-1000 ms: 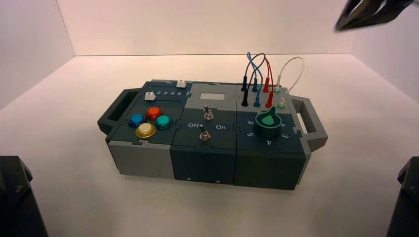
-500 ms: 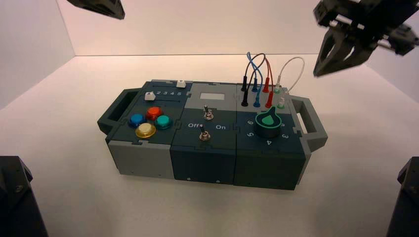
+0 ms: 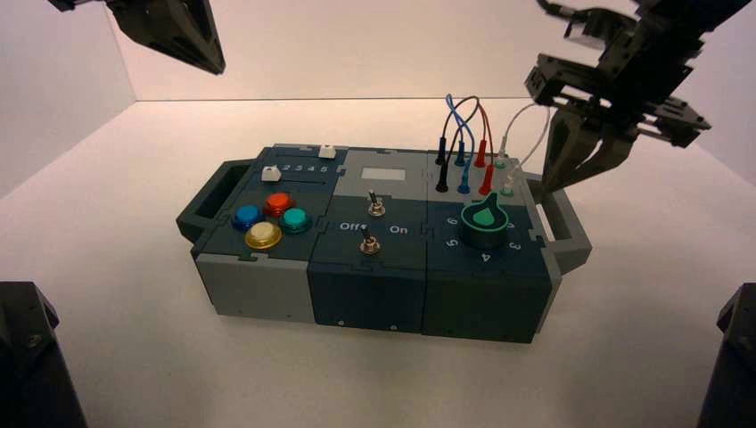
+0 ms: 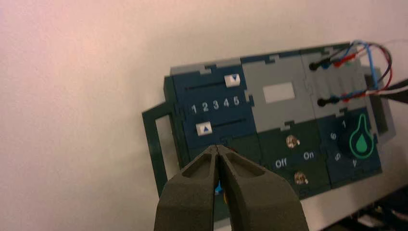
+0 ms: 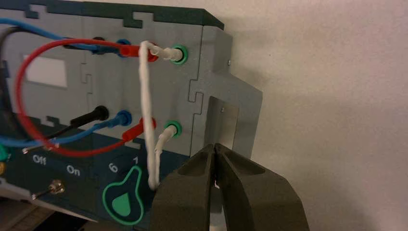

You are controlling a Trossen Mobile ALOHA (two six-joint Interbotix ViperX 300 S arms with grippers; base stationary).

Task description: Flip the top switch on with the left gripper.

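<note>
In the high view, we're hanging our left gripper [image 3: 217, 68] up beyond the box's left side, and the top switch [image 3: 376, 208] is sitting left of the green knob [image 3: 484, 221]. Our right gripper [image 3: 547, 185] is hovering just right of that knob.

In the left wrist view, we're keeping the jaws pressed together. Looks like we're only approaching, so next we're needing a move toward the knob, stopping at the switch, then a nudge to On.

In the right wrist view, those jaws are pressed together too.

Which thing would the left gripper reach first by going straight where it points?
Likely the red button, at the box's left, though depth is unclear; its fingertips look shut.
</note>
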